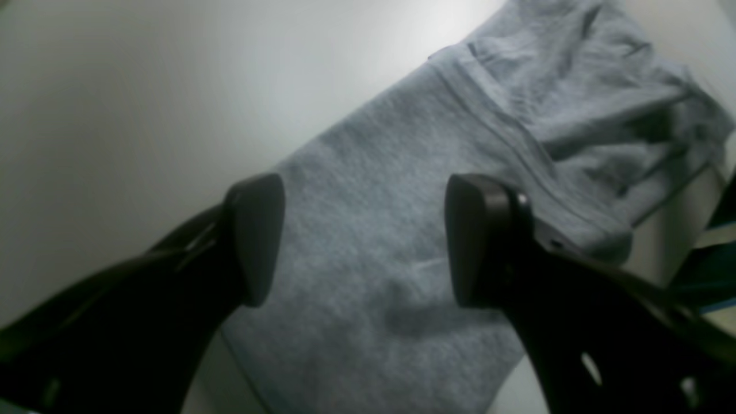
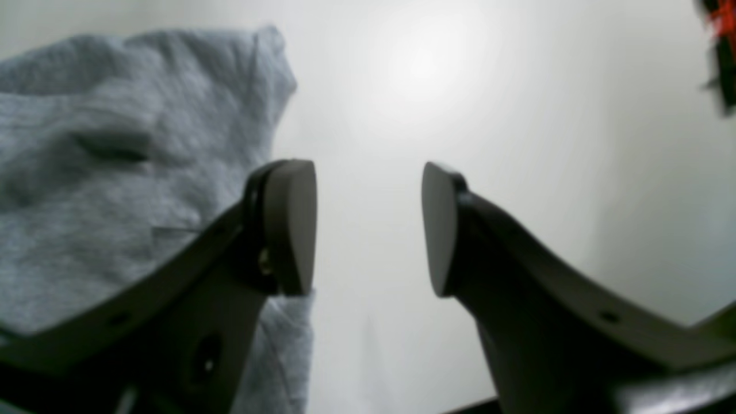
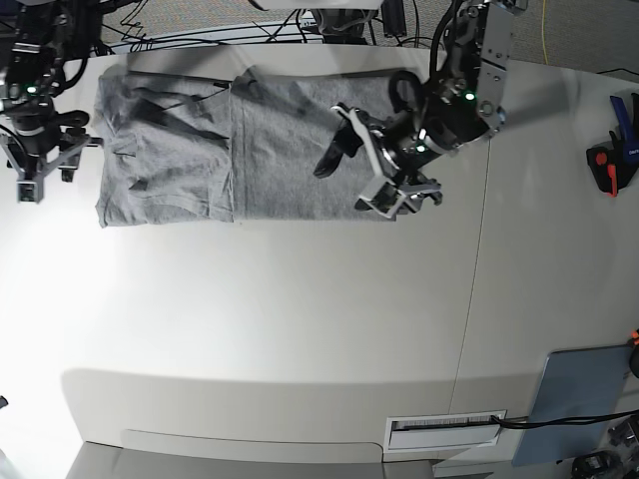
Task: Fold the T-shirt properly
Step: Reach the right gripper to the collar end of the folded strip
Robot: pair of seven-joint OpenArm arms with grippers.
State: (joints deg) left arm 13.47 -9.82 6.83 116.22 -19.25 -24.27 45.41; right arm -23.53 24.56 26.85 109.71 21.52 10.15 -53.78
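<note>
While my left pincer (image 1: pixel 365 241) hangs released, pads wide apart with nothing between them, the T-shirt (image 1: pixel 368 230) lies directly beneath it, grey cloth spread flat and rumpling into folds farther ahead. My right pincer (image 2: pixel 368 230) is also released, pads apart over the bare white table (image 2: pixel 460 86); the T-shirt's bunched edge sits just beside its one pad. From the base view, the T-shirt is a long folded band on the table between my two pincers. A clamp (image 3: pixel 611 165) lies well apart.
</note>
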